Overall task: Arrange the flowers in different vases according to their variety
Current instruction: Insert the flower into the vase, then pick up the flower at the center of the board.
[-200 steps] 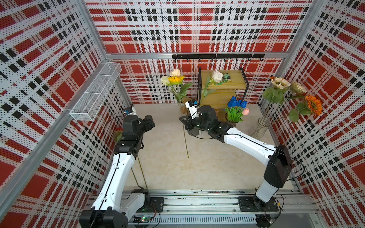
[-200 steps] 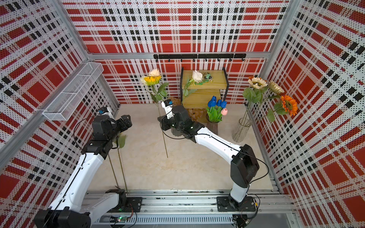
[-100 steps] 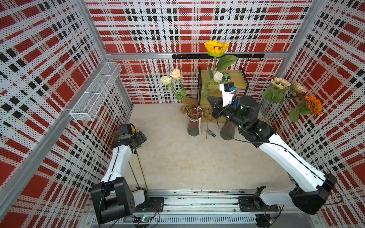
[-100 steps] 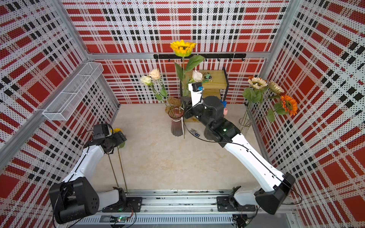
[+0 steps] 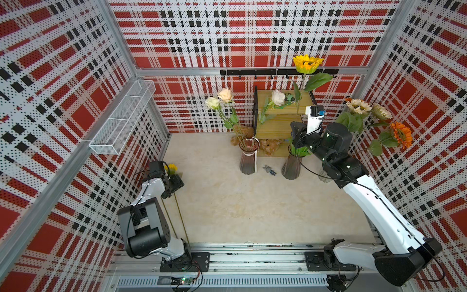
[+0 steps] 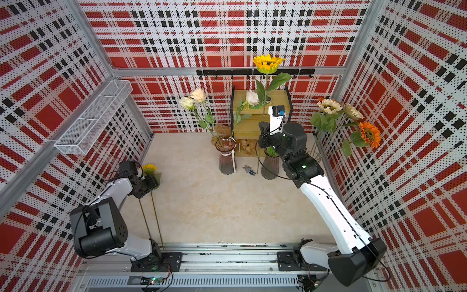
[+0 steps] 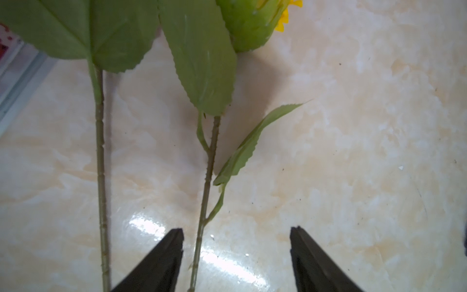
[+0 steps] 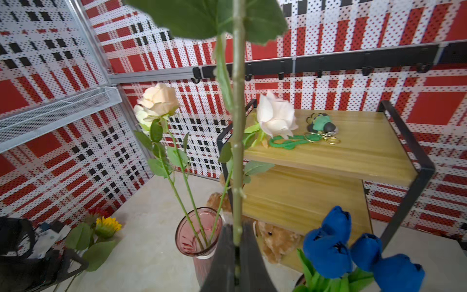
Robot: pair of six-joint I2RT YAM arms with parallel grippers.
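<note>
My right gripper (image 8: 237,242) is shut on the stem of a yellow sunflower (image 5: 307,63), held upright above the purple vase (image 5: 292,166) of blue tulips (image 8: 336,242). Three cream roses (image 5: 225,94) stand in the pink vase (image 5: 249,156). Several sunflowers (image 5: 357,106) lean at the right from the clear vase (image 5: 324,178), which is mostly hidden behind my right arm. My left gripper (image 7: 236,235) is open, low by the left wall, over two stems lying on the floor. The stem (image 7: 206,192) of a small yellow sunflower (image 5: 171,168) runs between its fingers, close to one finger.
A wooden two-tier shelf (image 5: 283,118) stands at the back with a green keychain (image 8: 321,124) on top and brown plush toys (image 5: 271,146) under it. A small toy figure (image 5: 270,170) lies between the vases. A white wire basket (image 5: 121,121) hangs on the left wall.
My right arm lifted the yellow sunflower away from the rose vase and carried it right, over the tulip vase. My left arm dropped to the stems on the floor, jaws narrowing.
</note>
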